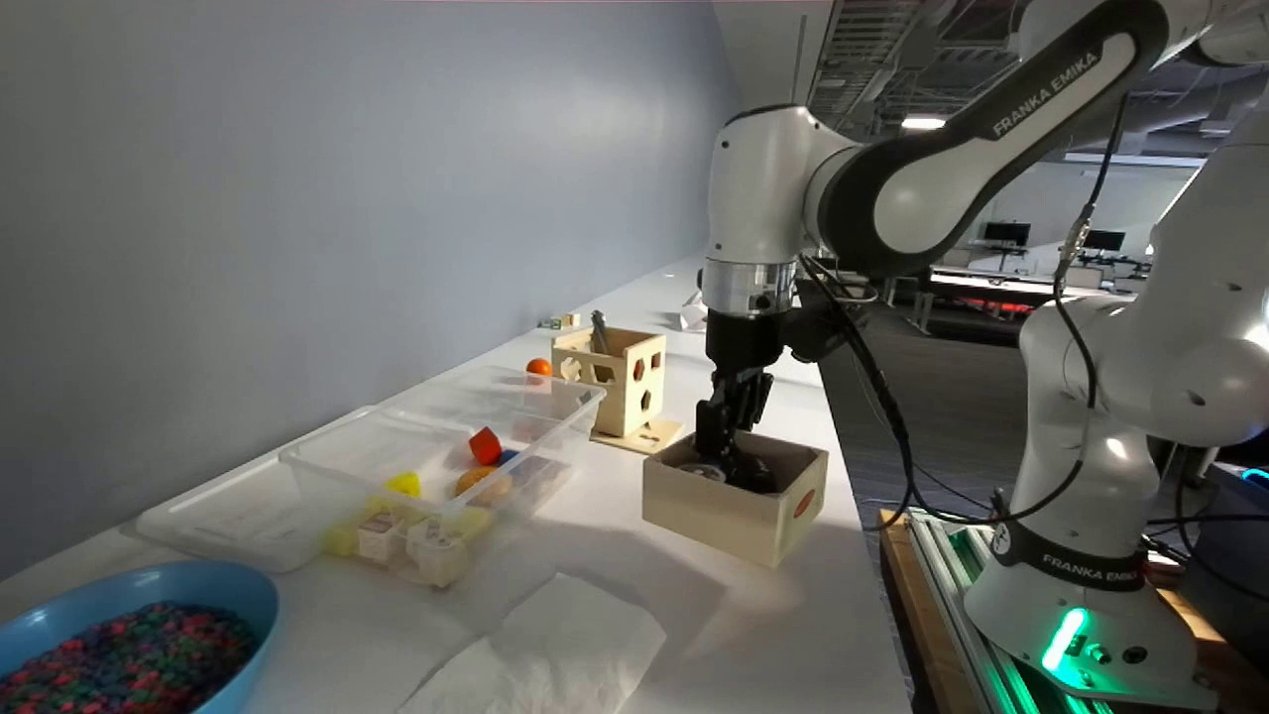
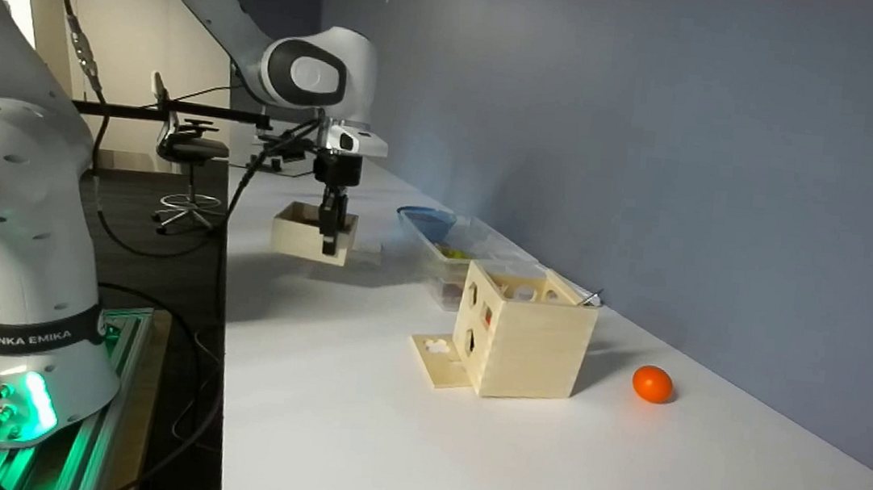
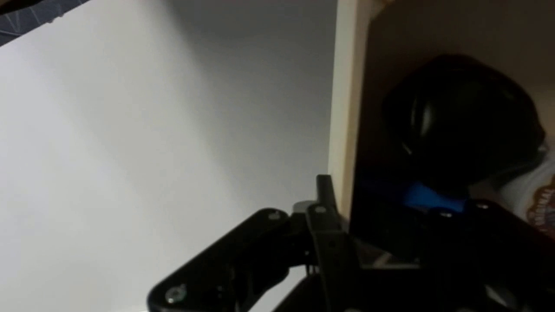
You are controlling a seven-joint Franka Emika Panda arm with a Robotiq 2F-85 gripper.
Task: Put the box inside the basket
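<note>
Wrist view: one wall of the box (image 3: pixel 345 108) is being clamped between the fingers of the gripper (image 3: pixel 342 208), a dark rounded object (image 3: pixel 464 112) lying inside. In an exterior view, the box is being suspended, apparently above the table (image 1: pixel 793 635), right of the clear basket (image 1: pixel 535 448). Stiff, lightish wood is being presumed, weighted by its contents; tipping is being risked by the one-wall grip, so a firm mid-wall hold is being favored.
</note>
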